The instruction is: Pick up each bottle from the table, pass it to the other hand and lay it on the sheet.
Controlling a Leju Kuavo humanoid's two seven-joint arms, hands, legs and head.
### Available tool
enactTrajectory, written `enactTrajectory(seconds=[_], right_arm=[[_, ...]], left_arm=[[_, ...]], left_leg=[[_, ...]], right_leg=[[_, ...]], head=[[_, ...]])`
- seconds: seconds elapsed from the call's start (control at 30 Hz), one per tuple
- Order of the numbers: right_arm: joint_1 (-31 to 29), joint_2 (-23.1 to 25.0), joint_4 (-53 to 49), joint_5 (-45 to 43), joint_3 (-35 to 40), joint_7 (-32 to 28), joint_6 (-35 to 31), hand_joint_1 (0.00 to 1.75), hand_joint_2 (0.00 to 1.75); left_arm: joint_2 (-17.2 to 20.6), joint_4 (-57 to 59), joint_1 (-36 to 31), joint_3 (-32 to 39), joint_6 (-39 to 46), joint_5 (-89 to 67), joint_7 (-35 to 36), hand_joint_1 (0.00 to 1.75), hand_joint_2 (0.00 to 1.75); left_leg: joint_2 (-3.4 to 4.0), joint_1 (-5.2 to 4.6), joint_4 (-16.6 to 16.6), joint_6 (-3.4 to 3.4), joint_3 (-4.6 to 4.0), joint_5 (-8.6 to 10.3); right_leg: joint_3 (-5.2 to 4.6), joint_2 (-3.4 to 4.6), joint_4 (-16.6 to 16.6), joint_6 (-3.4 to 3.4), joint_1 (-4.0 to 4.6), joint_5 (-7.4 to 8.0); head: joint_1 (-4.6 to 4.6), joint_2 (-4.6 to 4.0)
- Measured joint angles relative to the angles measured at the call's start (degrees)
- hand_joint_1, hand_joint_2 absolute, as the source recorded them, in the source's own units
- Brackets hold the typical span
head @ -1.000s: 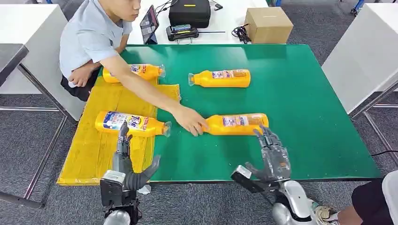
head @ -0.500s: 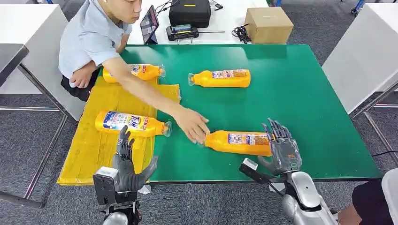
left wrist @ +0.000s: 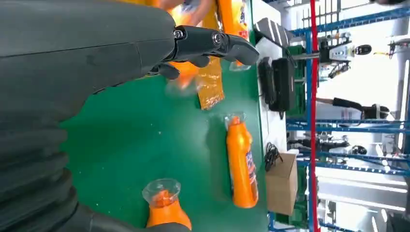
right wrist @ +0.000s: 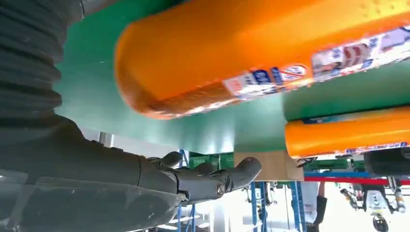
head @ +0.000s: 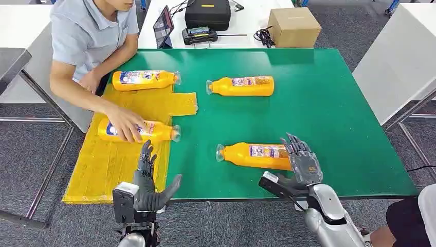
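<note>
Two orange plastic bottles (head: pixel 145 80) lie on the yellow sheet (head: pixel 110 159), two wait; my right hand (head: pixel 303 162), fingers spread, is close to the nearest (head: pixel 254 155), ungrasped.

Nearest bottle (head: pixel 254 155): base end close to right hand (head: pixel 303 162), but it isn't gripped. In right wrist view its neck end is cut off by frame edge. Person's hand (head: pixel 125 122) covers label of sheet bottle (head: pixel 157 131); it's blurred in left wrist view.
</note>
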Motion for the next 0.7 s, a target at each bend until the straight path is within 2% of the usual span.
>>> enactTrajectory(seconds=[0.3,0.57,0.6,0.63,0.67,0.7], right_arm=[[-5.4,1.9,8.5,-0.1,1.7,0.5,0.1,0.0,1.75],[-10.5,2.2,13.9,-1.1,3.9,2.3,7.4,0.0,1.75],[-11.1,2.1,14.1,-1.4,4.3,2.6,8.5,0.07,1.75],[-11.6,2.1,14.4,-1.7,4.6,2.9,9.5,0.42,1.75],[-12.1,1.9,14.6,-2.1,5.0,3.1,10.5,1.41,1.75],[-12.5,1.8,14.7,-2.2,5.3,3.2,10.9,1.75,1.75]], left_arm=[[0.0,1.6,-1.2,-1.2,-0.9,-0.1,0.2,0.0,1.75],[0.0,2.4,-1.9,-1.5,-1.0,-1.5,1.0,0.0,1.75],[0.0,2.5,-1.9,-1.5,-1.2,-1.7,1.0,0.0,1.75],[0.0,2.6,-2.0,-1.5,-1.3,-1.9,1.1,0.0,1.75],[0.0,2.7,-2.0,-1.5,-1.3,-2.0,1.2,0.0,1.75],[0.0,2.7,-2.1,-1.5,-1.3,-2.0,1.2,0.0,1.75]], left_leg=[[-0.01,-0.01,0.0,0.0,0.0,0.01],[0.04,0.0,0.0,0.0,0.06,0.01],[0.04,0.0,0.0,0.0,0.08,0.01],[0.04,0.0,0.0,0.0,0.1,0.01],[0.04,0.0,0.0,0.0,0.11,0.01],[0.04,0.0,0.0,0.01,0.12,0.01]], right_leg=[[0.01,-0.01,0.0,0.0,-0.01,0.0],[0.01,0.02,0.0,0.0,0.0,0.01],[0.04,0.02,0.0,0.0,0.0,0.01],[0.06,0.02,0.0,0.0,0.0,0.01],[0.07,0.02,0.0,0.0,0.0,0.01],[0.08,0.02,0.0,0.0,0.0,0.01]], head=[[-0.02,0.0],[0.0,0.0],[0.0,0.0],[0.0,0.0],[0.0,0.0],[0.0,0.0]])
